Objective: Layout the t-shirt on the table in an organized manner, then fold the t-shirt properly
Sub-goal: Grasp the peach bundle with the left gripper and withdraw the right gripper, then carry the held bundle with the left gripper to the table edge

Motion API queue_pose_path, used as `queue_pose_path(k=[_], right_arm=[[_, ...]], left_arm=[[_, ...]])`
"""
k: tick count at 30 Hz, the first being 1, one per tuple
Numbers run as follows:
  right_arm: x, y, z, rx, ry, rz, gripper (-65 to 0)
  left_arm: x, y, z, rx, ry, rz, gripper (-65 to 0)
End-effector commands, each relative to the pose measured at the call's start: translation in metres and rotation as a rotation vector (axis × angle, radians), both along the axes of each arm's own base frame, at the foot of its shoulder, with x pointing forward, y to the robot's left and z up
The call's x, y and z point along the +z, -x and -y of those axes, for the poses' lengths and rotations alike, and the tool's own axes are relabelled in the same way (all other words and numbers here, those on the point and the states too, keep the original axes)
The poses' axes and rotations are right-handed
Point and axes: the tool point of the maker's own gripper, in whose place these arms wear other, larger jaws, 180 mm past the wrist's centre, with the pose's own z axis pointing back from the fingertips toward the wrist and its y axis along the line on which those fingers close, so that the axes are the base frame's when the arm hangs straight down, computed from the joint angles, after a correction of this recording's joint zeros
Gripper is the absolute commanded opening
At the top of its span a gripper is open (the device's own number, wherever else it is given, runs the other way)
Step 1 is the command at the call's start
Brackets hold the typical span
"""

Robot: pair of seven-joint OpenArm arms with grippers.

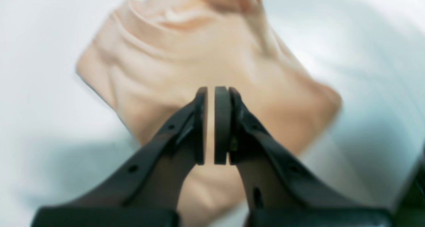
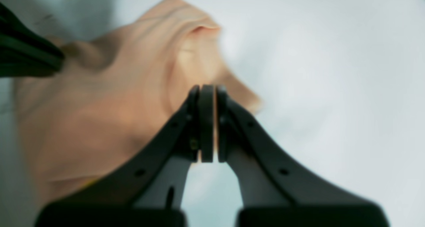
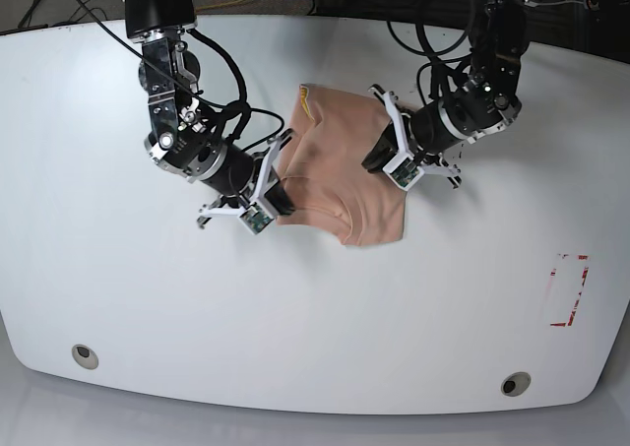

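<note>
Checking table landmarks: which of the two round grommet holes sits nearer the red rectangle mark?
The round grommet hole at the base view's lower right; the other round hole sits lower left, far from the red rectangle outline.

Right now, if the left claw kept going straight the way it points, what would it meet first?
Most likely the t-shirt: the left claw, nearly closed, points onto the crumpled peach fabric lying on the table. Blur hides the remaining gap.

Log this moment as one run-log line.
t-shirt: bunched, mid-table | left gripper: shut, empty above t-shirt | right gripper: shut, empty above t-shirt | layout: not yet flat
</note>
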Motion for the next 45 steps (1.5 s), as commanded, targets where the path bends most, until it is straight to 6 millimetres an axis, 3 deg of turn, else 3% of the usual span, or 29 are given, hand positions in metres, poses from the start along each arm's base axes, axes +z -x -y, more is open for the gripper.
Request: queue_pose_path(k=[1,8,16,21,28,37,45], right_arm=[[0.018,-0.016,0.019,-0.063,0.041,0.080,-63.7],[0.022,-0.016,0.047,-0.132,0.142,0.143,-63.7],[0.023,-0.012,0.087,-0.240,0.145,0.156,-63.7],[0.019,-0.007,0.103,-0.281,0.153,0.142,-63.7],[0.014,0.003,0.121,-0.286,0.176,0.120,-63.7],[0.008,0.014,0.137,-0.320,0.169,0.094,-63.7],[0.008,0.019,0.138,-0.315,0.176,0.091,-63.7]], left_arm=[[0.028,-0.014,0.021,-0.006,0.076,0.114,-62.5],[0.048,-0.029,0.042,0.074,0.126,0.251,-62.5],[0.040,-0.042,0.045,0.206,0.169,0.262,-62.5],[0.039,-0.050,0.044,0.270,0.206,0.275,-62.5],[0.032,-0.055,0.059,0.283,0.228,0.276,-62.5],[-0.004,-0.044,0.087,0.208,0.122,0.235,-62.5],[-0.039,-0.034,0.084,0.165,-0.028,0.207,-62.5]])
